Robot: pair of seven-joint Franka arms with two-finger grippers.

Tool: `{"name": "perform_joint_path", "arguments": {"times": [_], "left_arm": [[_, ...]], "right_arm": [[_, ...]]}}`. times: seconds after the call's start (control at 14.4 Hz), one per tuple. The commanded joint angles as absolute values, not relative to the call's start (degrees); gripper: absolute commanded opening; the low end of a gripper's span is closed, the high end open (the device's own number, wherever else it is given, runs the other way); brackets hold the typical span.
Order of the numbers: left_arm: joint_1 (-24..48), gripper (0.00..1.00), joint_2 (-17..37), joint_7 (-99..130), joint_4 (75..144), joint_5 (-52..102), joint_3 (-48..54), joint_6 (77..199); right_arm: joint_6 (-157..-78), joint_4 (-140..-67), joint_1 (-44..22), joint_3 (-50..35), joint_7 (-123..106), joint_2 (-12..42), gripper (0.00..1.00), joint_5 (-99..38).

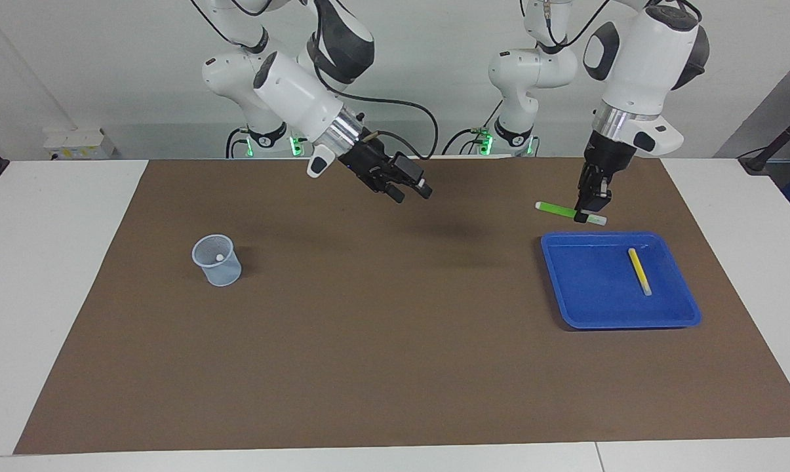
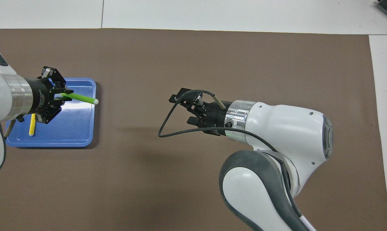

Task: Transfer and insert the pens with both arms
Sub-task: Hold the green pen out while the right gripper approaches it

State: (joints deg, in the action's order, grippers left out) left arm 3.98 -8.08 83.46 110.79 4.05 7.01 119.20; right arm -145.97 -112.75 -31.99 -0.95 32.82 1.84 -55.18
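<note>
My left gripper (image 1: pixel 581 216) is shut on a green pen (image 1: pixel 555 209) and holds it level in the air, over the edge of the blue tray (image 1: pixel 598 316) that is nearer to the table's middle. In the overhead view the green pen (image 2: pixel 81 98) sticks out of the left gripper (image 2: pixel 63 95) with its pale end toward the table's middle. A yellow pen (image 1: pixel 639 271) lies in the tray. My right gripper (image 1: pixel 412 193) hangs open and empty over the middle of the mat, its fingers pointing toward the left arm's end.
A translucent bluish cup (image 1: pixel 217 260) stands upright on the brown mat toward the right arm's end, with a small pale spot inside it. A black cable (image 2: pixel 167 125) loops off the right wrist. White table borders the mat.
</note>
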Motion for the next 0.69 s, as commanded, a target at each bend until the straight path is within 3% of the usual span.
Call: {"name": "perform_joint_path", "arguments": {"times": [0.0,0.28,0.42,0.62], "left_arm": [[6.24,0.00,-10.54,94.09,111.09,2.30,7.03,118.12],[6.59,0.00,-10.81,108.69,111.01,-3.07,10.54,119.00],[6.59,0.00,-11.60,113.45,110.83,-5.35,11.60,119.00],[6.68,0.00,-12.39,113.56,110.83,-5.54,13.96,118.39]], "right_arm": [[-148.27,-111.71,-33.57,-0.79,33.75,3.07,1.00,-58.26],[-154.85,-109.61,-37.61,-1.31,39.18,5.26,1.00,-58.89],[-154.95,-105.31,-38.23,-1.93,42.52,6.67,1.00,-58.80],[-155.04,-105.03,-39.90,-2.46,43.86,7.03,1.00,-58.80]]}}
